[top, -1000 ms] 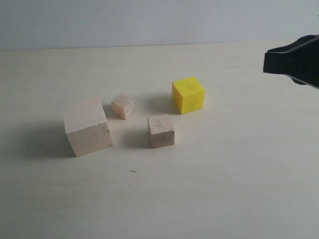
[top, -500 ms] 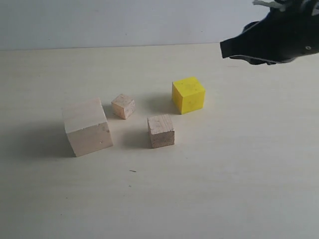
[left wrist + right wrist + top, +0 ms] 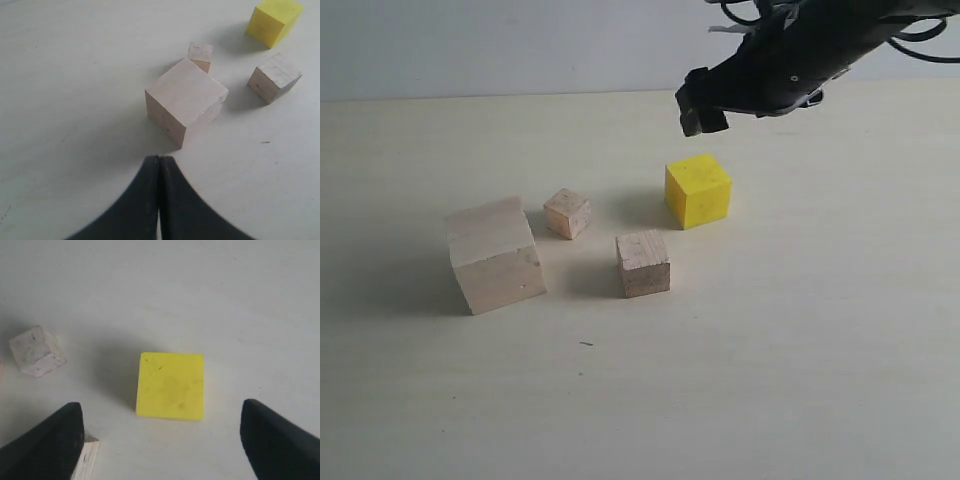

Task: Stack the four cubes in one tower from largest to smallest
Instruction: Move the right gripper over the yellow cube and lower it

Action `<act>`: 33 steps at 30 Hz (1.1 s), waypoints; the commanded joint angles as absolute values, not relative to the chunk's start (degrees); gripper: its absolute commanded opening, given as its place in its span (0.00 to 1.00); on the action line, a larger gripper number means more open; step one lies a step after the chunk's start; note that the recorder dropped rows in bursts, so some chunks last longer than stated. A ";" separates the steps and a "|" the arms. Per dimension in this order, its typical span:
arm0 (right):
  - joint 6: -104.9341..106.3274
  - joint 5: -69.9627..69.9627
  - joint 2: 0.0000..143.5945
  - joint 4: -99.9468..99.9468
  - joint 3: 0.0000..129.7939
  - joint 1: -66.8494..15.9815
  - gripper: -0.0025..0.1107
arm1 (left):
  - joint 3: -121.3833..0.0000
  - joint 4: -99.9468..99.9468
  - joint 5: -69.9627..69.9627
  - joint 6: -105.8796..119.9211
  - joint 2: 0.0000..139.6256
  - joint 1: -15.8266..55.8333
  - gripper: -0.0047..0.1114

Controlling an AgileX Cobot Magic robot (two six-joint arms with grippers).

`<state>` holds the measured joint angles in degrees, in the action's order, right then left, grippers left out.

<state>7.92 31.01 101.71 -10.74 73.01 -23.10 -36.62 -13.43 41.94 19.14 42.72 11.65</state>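
Note:
Four separate cubes rest on the table. The largest pale wood cube [image 3: 494, 254] [image 3: 185, 100] stands at the left. Behind it to the right is the smallest pinkish cube [image 3: 567, 213] [image 3: 200, 54] [image 3: 36, 351]. The light-brown cube [image 3: 643, 263] [image 3: 275, 77] [image 3: 83, 458] is in the middle. The yellow cube [image 3: 698, 190] [image 3: 274, 21] [image 3: 171, 385] is farthest right. My right gripper [image 3: 698, 108] [image 3: 162, 432] hangs open above the yellow cube, fingers wide apart and holding nothing. My left gripper [image 3: 159, 159] is shut and empty, near the largest cube, outside the exterior view.
The pale tabletop [image 3: 770, 350] runs back to a light wall [image 3: 520, 45]. The right arm's dark body and cables [image 3: 820, 40] fill the upper right of the exterior view.
The right arm has swept in from the right edge, leftward across the table, and now hangs over the yellow cube. The cubes have not moved.

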 commanded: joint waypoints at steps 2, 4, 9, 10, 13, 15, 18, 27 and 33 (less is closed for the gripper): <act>7.41 36.64 110.60 -10.54 81.91 -23.27 0.73 | -36.51 -14.69 42.05 19.18 42.75 12.01 0.04; 7.41 36.79 113.41 -10.54 83.90 -23.27 0.73 | -36.51 -15.53 41.83 19.06 42.75 12.01 0.04; 7.41 36.79 118.73 -10.54 88.01 -23.27 0.73 | -36.51 -16.20 41.25 19.06 42.75 12.01 0.04; 7.41 36.79 119.21 -10.54 88.54 -23.27 0.73 | -36.51 -16.20 41.25 19.06 42.75 12.01 0.04; 7.41 37.37 120.51 -10.54 89.79 -23.27 0.73 | -36.51 -16.53 41.04 19.18 42.75 12.01 0.04; 7.52 38.08 121.23 -10.42 90.26 -23.27 0.73 | -36.51 -16.66 41.04 19.18 42.75 12.01 0.04; 7.52 38.30 121.70 -9.01 90.26 -23.27 0.73 | -36.51 -16.64 40.82 19.18 42.75 12.01 0.04; 7.39 39.98 122.30 -6.50 90.26 -23.27 0.73 | -36.51 -16.88 40.82 19.18 42.75 12.01 0.04; 4.29 42.14 124.20 -6.84 90.26 -23.27 0.73 | -36.51 -16.88 40.82 19.18 42.75 12.01 0.04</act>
